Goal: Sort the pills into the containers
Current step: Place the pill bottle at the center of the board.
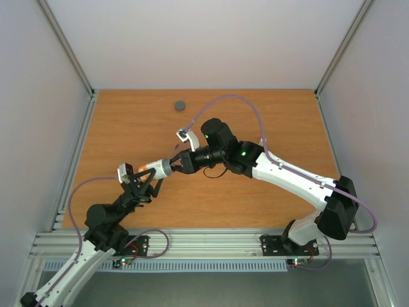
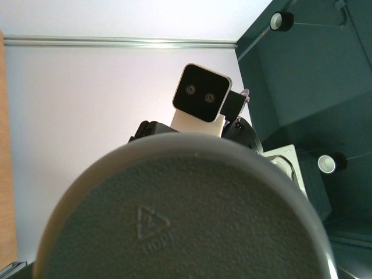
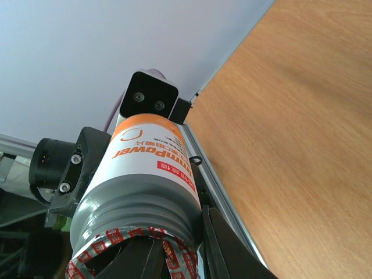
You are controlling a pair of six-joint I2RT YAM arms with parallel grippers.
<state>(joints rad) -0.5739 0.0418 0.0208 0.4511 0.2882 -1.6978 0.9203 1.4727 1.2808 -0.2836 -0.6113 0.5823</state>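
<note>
A grey pill bottle (image 1: pixel 156 169) with a white and orange label (image 3: pixel 152 152) is held lying sideways above the table. My left gripper (image 1: pixel 142 175) is shut round its body, and the bottle's grey base (image 2: pixel 186 221) fills the left wrist view, hiding the fingers. My right gripper (image 3: pixel 180 256) is at the bottle's mouth. One finger is inside the torn red-and-white foil seal (image 3: pixel 125 237) and the other finger (image 3: pixel 232 250) is outside the threaded neck, pinching the foil-covered rim. No pills or containers are in view.
The bottle's grey cap (image 1: pixel 180 105) lies on the wooden table (image 1: pixel 268 115) near the back edge. Aluminium rails (image 1: pixel 77 147) run along the table's left, right and near sides, with white walls beyond.
</note>
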